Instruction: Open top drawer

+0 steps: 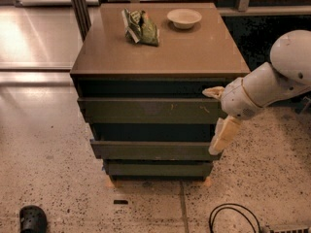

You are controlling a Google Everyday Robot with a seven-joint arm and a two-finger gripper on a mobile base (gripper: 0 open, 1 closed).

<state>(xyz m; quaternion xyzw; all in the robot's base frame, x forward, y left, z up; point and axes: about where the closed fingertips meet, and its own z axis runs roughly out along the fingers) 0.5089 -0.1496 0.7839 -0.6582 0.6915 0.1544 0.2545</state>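
The top drawer (146,110) is the tallest dark olive front with small pale scratches, just under the brown cabinet top (194,57). It sticks out only slightly and its inside is hidden. My gripper (211,121) is at the drawer front's right end, on a white arm coming from the right. It is open. One pale finger (210,91) points into the gap above the front, and the other finger (222,136) hangs below it.
A green snack bag (141,27) and a white bowl (184,18) sit on the cabinet top. Two slimmer drawer fronts (153,150) lie below. A black shoe (33,220) and a black cable (233,220) lie on the speckled floor.
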